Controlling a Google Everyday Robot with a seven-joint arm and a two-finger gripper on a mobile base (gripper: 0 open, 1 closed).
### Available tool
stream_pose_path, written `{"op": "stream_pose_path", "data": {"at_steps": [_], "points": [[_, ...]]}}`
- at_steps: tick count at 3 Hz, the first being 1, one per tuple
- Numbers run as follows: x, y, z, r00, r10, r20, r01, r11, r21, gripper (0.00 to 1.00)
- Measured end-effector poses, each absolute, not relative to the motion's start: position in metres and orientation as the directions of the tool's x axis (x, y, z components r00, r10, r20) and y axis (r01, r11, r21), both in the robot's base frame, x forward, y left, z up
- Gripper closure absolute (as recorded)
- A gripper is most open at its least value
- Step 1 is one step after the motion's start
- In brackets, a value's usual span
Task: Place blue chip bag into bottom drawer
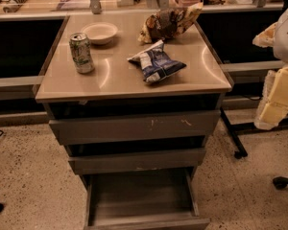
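Note:
The blue chip bag [156, 63] lies flat on the cabinet top [110, 78], right of centre, dark blue with white print. The bottom drawer [149, 222] is pulled out below two shut grey drawers, and its tray looks empty. My gripper [277, 97] is at the right edge of the camera view, a pale yellowish-white shape beside the cabinet's right side. It is above the level of the top, apart from the bag, and holds nothing that I can see.
On the top stand a green-and-white can [81, 52] at the left, a white bowl [100, 32] behind it and a brown-and-yellow snack bag [167, 22] at the back right. A chair base [284, 181] stands on the floor at the right. A cluttered counter [62, 4] runs behind.

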State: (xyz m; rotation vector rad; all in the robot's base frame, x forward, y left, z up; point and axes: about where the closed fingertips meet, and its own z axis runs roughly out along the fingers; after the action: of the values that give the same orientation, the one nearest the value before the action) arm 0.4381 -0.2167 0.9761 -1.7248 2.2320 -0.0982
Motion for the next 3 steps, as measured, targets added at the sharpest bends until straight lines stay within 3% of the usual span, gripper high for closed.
{"op": "stream_pose_path", "data": {"at_steps": [2,3], "points": [[0.448,-0.212,0.978,-0.157,-0.961,-0.228,-0.922,0.225,-0.314,0.00],[0.469,-0.193,0.968,-0.002,-0.954,-0.298,-0.902,0.130,-0.411,0.00]]}}
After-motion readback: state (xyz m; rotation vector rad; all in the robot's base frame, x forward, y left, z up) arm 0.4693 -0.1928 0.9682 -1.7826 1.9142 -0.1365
